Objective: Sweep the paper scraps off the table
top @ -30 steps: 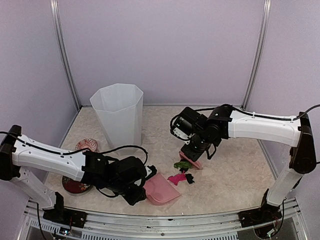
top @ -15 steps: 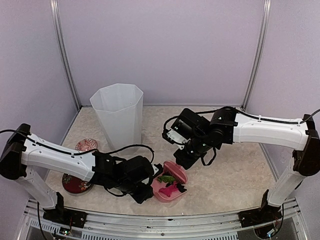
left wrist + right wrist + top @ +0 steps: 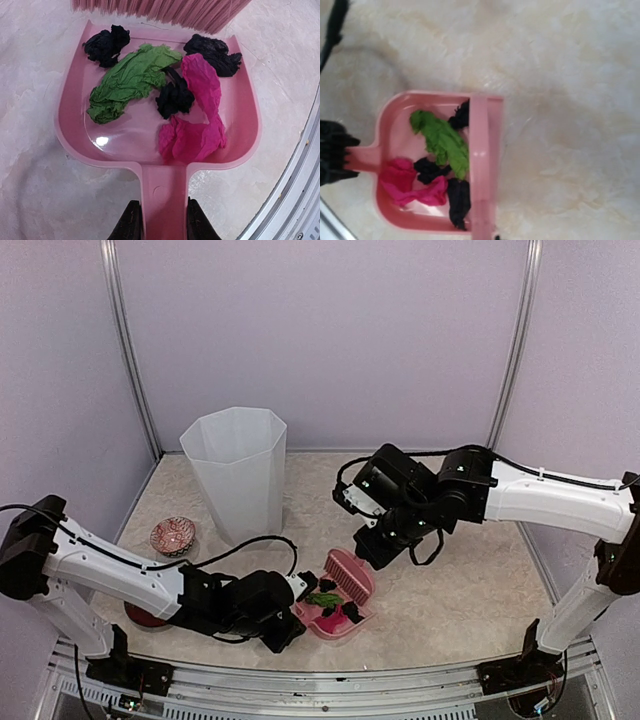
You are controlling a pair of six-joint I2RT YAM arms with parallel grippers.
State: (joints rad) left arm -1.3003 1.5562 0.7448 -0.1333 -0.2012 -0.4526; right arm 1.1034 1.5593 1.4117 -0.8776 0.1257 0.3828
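Pink brush (image 3: pixel 160 10) across dustpan (image 3: pixel 67 117) mouth, paper scraps (image 3: pixel 131 80) inside; white bin (image 3: pixel 238 475) behind

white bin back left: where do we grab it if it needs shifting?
Grip the white bin by its rim wall, coming straight down from above, one finger inside and one outside. It stands upright with its top open, and its faceted body looks too wide for the jaws to span; a flat facet should seat the pads well.

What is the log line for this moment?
left pincer: shut on dustpan | right pincer: shut on brush | paper scraps: inside dustpan
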